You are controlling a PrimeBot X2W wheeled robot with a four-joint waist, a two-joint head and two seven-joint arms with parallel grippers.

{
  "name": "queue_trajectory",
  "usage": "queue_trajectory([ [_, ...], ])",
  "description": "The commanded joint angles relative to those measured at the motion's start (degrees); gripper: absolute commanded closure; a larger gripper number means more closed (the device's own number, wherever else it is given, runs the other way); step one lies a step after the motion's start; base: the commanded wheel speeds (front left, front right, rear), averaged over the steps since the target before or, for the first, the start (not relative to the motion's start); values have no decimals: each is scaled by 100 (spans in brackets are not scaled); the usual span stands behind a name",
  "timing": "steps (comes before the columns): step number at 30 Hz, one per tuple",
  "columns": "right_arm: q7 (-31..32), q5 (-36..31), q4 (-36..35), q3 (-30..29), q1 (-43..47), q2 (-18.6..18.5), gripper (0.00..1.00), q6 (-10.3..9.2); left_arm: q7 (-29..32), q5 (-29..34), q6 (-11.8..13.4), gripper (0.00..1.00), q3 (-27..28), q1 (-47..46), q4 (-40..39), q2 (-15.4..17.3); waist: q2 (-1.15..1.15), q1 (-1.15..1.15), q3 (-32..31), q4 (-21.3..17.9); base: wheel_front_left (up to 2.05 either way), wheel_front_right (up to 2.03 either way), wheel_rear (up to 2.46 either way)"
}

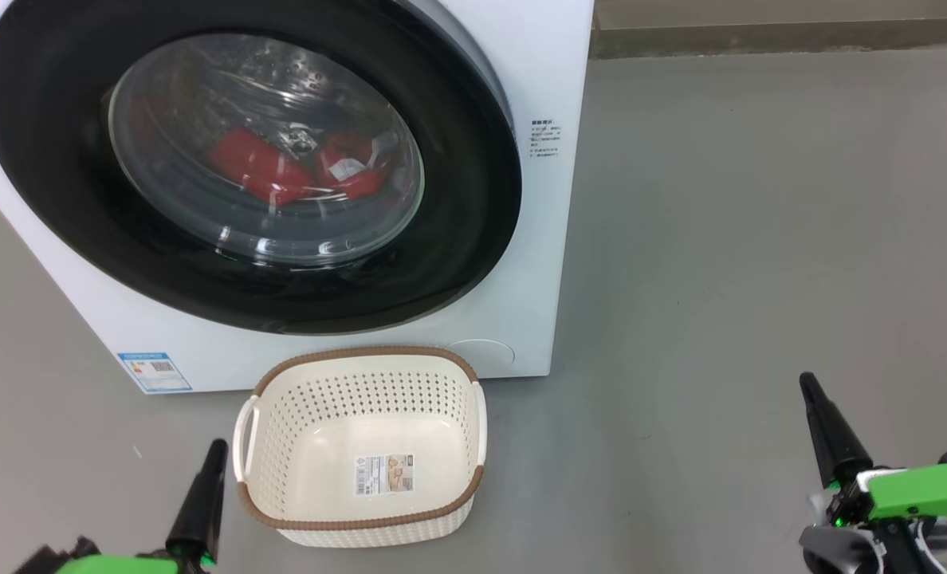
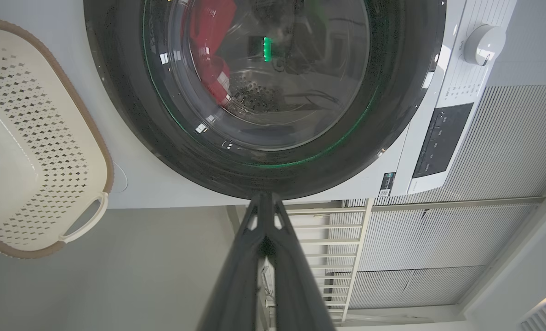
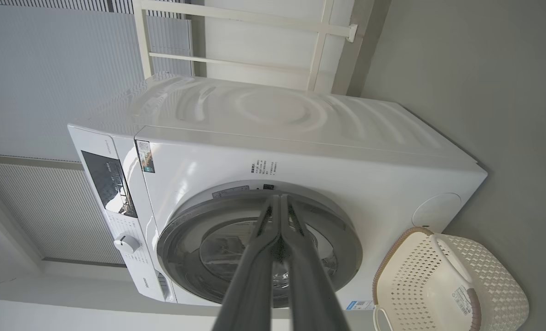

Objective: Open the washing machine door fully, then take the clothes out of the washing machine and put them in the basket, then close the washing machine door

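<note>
Washing machine door point(image 1: 59, 183) noted slightly ajar on the white washing machine point(image 1: 537, 72); the first step is judged not yet begun. Red clothes point(image 1: 270, 171) are seen through the glass window point(image 1: 202, 88), lying low in the drum point(image 2: 250, 94), so nothing can be reached until the door is swung wide. Basket point(image 1: 362, 352) is set on the floor point(image 1: 721, 239) just before the machine, below the door's lower edge, open side up and holding nothing but a paper label point(image 1: 384, 474) on its bottom. The spot is judged to have been chosen so that garments need only be carried a short way down from the drum. Left claw point(image 1: 202, 486) is held low, just beside the basket, fingers pressed together at the tips in the left wrist view, nothing gripped. Right claw point(image 1: 828, 430) is held well apart to the right over bare floor, likewise closed to a narrow point and empty. Both are judged parked clear of the door's swing. The latch side of the door cannot be made out. Risk noted: the basket may be nudged when an arm is brought in.
</note>
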Motion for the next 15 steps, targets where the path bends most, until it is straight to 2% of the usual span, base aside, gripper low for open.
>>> queue_trajectory([
  [1, 0, 0, 5, 1, -1, 0, 0, 0, 0, 0, 0, 0, -1, 1, 5, 1, 0, 0, 0, 0, 0, 0, 0],
  [7, -55, -9, 171, 75, 134, 66, 0, 0, -45, 18, 0, 0, -27, 135, 149, -41, 0, 2, 5, 2, 0, 0, 0],
  [11, -123, -67, 134, 131, 150, 57, 0, 0, -114, 70, -1, 0, -33, 159, 85, -27, 0, 13, -6, 10, 0, 0, 0],
  [15, -192, -207, 103, 205, 165, 11, 0, 0, -186, 214, -3, 0, -49, 196, 38, 13, 0, 1, 6, 16, 0, 0, 0],
])
